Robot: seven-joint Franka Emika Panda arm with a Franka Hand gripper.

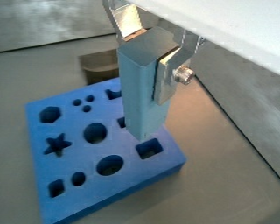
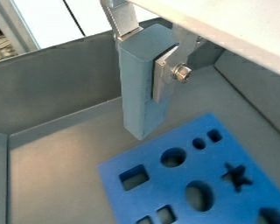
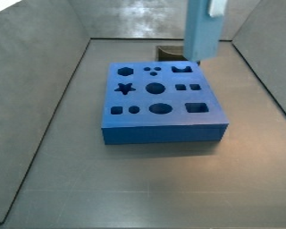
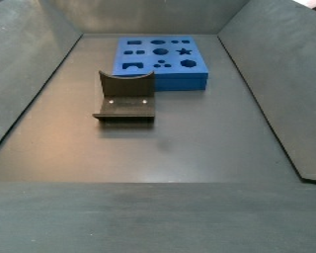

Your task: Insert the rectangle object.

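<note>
1. Worktop [image 4: 161,148]: a grey bin floor with sloped grey walls. It carries the board and the fixture; the rest is bare.
2. Blue board [image 3: 164,125]: a thick dark-blue slab with shaped holes (star, circles, ovals, squares, hexagon). In a side view it lies at the far end of the worktop [image 4: 161,61].
3. Fixture [image 4: 123,97]: a dark L-shaped bracket on a base plate, just near-left of the board in that view.
4. Rectangle object [image 1: 143,87]: a pale sky-blue elongated block with smooth flat faces and crisp edges. It hangs upright, clear of the board, its lower end above the board's edge region near a square hole [image 1: 150,150]. A side view shows it over the board's far-right corner [image 3: 203,31].
5. Gripper [image 1: 149,61]: closed on the upper part of the block, with a silver finger plate [image 1: 168,74] flat against one face (opposite plate hidden in both wrist views). Not seen in the side view with the fixture.
6. Handling, as judged: rigid, light, probably foam or plastic, and slick-sided. Opposed flat faces near the top suit the hold, leaving the lower length free to enter a hole (tilt would jam it).
7. Which hole lies directly below, I cannot tell.
</note>
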